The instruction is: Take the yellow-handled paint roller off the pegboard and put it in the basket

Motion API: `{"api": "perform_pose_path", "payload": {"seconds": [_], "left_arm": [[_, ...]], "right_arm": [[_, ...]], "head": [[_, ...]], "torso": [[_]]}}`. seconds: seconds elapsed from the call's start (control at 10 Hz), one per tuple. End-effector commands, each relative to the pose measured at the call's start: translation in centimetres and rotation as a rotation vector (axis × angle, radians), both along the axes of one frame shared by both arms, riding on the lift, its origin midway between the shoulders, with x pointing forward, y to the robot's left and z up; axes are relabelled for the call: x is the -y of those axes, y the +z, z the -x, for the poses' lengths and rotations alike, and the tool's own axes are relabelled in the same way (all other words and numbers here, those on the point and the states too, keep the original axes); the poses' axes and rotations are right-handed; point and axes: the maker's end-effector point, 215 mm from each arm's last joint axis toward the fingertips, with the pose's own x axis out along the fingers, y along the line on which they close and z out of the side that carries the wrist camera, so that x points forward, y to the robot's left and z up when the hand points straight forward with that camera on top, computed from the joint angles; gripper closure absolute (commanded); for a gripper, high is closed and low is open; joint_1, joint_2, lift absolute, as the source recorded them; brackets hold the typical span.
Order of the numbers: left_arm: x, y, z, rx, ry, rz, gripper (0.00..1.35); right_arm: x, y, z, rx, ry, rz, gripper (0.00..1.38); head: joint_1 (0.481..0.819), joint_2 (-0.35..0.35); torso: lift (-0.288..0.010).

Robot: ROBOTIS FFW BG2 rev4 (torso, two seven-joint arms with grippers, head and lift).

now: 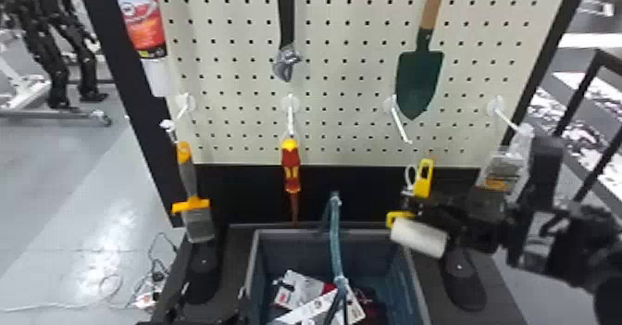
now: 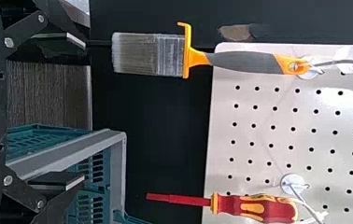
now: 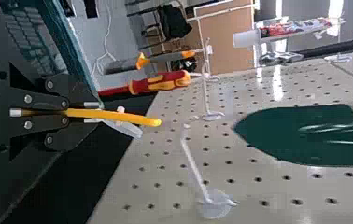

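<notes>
Clamped on yellow handle (image 1: 421,190) with right tool (image 3: 91,112), lower right of head view | spread wide, empty at left tool (image 2: 84,111) | likely light, stiff, soft at white sleeve (image 1: 419,237) | hold by handle

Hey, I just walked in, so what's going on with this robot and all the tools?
The robot's right gripper is shut on the yellow handle of a paint roller, which is off the pegboard but not yet in the basket. In the head view, the roller is by the basket's right rim. The left gripper is open, holding nothing. A brush and a screwdriver hang from hooks.
</notes>
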Motion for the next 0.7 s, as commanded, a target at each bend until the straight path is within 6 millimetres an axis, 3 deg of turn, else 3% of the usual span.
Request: {"api": "perform_pose_path", "payload": {"seconds": [0.0, 0.3, 0.6], "left_arm": [[0.0, -0.1, 0.0, -0.003, 0.002, 0.001, 0.29], [-0.1, -0.2, 0.1, -0.003, 0.003, 0.004, 0.29], [-0.1, -0.4, 0.1, -0.005, 0.004, 0.007, 0.29]], "right_arm": [[-1.3, -2.9, 1.2, -0.08, 0.008, -0.044, 1.28], [-5.0, -7.7, 3.3, -0.225, 0.086, -0.114, 1.28], [-7.6, -11.2, 3.5, -0.307, 0.14, -0.155, 1.25]], "head": [[0.549, 0.0], [0.549, 0.0], [0.549, 0.0]], "torso": [[-0.1], [-0.1], [-0.1]]}}
